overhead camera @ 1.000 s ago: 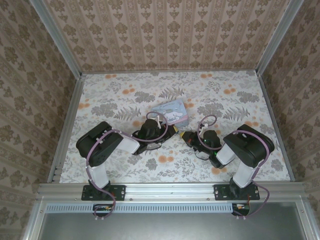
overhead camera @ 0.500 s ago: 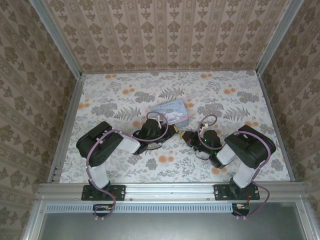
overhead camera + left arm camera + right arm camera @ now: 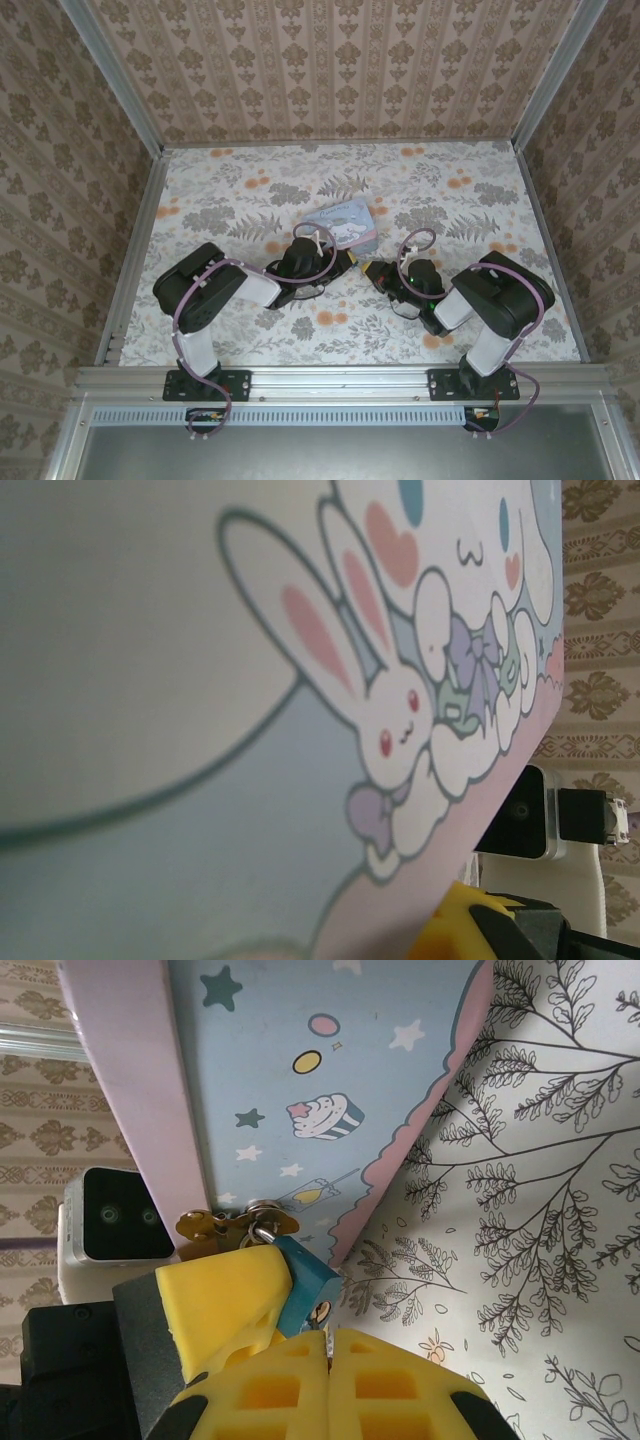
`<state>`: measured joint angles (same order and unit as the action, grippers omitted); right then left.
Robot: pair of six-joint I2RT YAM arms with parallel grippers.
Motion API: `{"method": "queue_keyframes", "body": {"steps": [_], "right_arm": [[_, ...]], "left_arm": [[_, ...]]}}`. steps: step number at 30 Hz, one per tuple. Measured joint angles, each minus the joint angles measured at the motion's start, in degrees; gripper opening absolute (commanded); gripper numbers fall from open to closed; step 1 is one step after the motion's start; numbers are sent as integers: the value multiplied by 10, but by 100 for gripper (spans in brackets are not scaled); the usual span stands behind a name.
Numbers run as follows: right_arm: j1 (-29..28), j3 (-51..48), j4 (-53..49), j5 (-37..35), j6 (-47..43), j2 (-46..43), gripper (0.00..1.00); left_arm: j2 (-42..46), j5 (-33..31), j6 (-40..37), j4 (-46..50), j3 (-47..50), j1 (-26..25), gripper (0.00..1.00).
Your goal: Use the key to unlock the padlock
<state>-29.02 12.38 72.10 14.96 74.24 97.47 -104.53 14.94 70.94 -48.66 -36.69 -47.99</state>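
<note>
1. Comparing with a second ago, almost nothing is changing: the right arm's elbow is sitting slightly further out, while both hands and the tin (image 3: pixel 343 222) are staying put on the table (image 3: pixel 230 190).
2. From above, the left hand (image 3: pixel 350 260) and right hand (image 3: pixel 372 270) are meeting tip to tip just beside the tin's near edge.
3. From the left wrist, the tin's cartoon lid is looming close, and one yellow finger (image 3: pixel 455 920) is peeking in below it.
4. From the right wrist, the padlock (image 3: pixel 308 1278) is hanging by its shackle from a brassy fitting (image 3: pixel 215 1225) on the tin's edge. The left hand is clenching on its body, one finger lying against its side. The right hand is clenching too, its fingertips touching the padlock's lower end. Whether the key is sitting between them, I cannot tell.
5. By its looks, the padlock is going to handle as light, rigid, slick and free to swing. Gripping its flat sides is looking best, leaving the keyhole end open.
</note>
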Motion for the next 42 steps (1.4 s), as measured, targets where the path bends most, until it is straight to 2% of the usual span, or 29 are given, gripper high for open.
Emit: {"method": "queue_keyframes", "body": {"steps": [9, 22, 42], "right_arm": [[2, 0, -1, 0, 0, 0, 0], [8, 0, 11, -7, -5, -5, 0], [23, 9, 6, -4, -5, -14, 0]], "left_arm": [[-2, -4, 3, 0, -3, -2, 0], [-5, -9, 71, -31, -6, -3, 0], [-23, -11, 115, -75, -10, -4, 0]]}}
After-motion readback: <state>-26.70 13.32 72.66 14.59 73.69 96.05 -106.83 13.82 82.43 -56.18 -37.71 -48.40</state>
